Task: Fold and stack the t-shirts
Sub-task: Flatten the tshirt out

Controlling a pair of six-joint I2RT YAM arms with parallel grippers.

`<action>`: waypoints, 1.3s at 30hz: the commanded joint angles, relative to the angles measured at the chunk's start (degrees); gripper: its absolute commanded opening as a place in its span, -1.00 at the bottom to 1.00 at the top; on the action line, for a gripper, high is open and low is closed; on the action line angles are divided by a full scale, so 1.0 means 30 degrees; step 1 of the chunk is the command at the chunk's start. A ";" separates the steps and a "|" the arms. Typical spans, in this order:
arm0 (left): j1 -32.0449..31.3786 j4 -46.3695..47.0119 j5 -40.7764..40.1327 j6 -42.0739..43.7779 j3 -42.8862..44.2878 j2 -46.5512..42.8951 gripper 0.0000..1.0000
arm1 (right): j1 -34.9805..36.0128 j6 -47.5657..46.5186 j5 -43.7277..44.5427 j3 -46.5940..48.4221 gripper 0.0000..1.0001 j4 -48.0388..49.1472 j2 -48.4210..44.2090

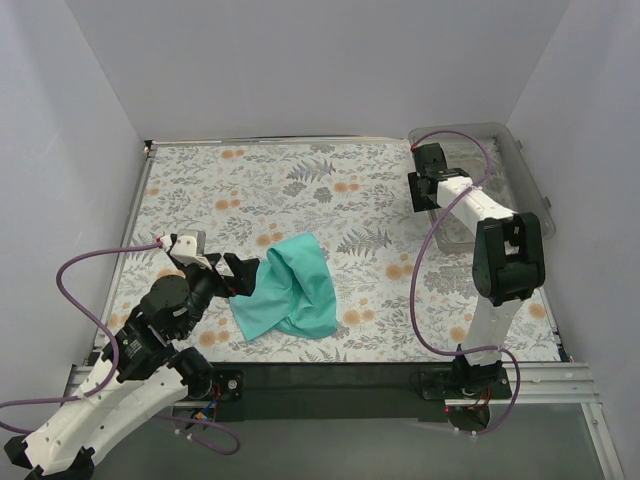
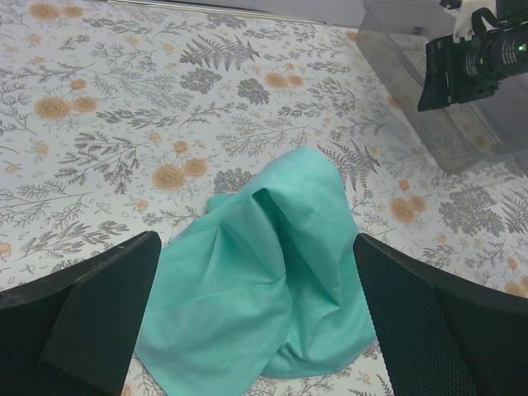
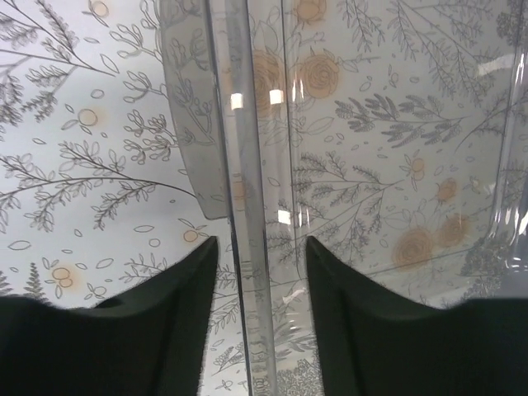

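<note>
A teal t-shirt lies crumpled in a loose heap on the flowered tablecloth, near the middle front. My left gripper hovers at the shirt's left edge, wide open and empty. In the left wrist view the t-shirt spreads between and beyond the two black fingers of the left gripper. My right gripper is far off at the back right, at the left wall of a clear plastic bin. In the right wrist view the right gripper straddles the bin's wall, open, with a gap on each side.
The clear bin stands at the table's back right corner, and nothing shows inside it. White walls close in the table on three sides. A black strip runs along the near edge between the arm bases.
</note>
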 commanded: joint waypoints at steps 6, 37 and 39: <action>-0.0037 0.0912 0.1423 0.0297 -0.0223 0.0925 0.96 | 0.0042 -0.2841 -0.4254 0.1193 0.82 0.0991 -0.3855; -0.0037 0.0445 0.2658 -1.1362 -0.2067 0.3011 0.96 | 0.7658 -0.4869 -2.1959 -0.9064 0.64 0.7115 -0.7443; -0.0037 0.0270 0.2511 -1.1539 -0.2039 0.2951 0.97 | 0.8068 -0.4489 -2.1226 -0.8156 0.54 0.6940 -0.6183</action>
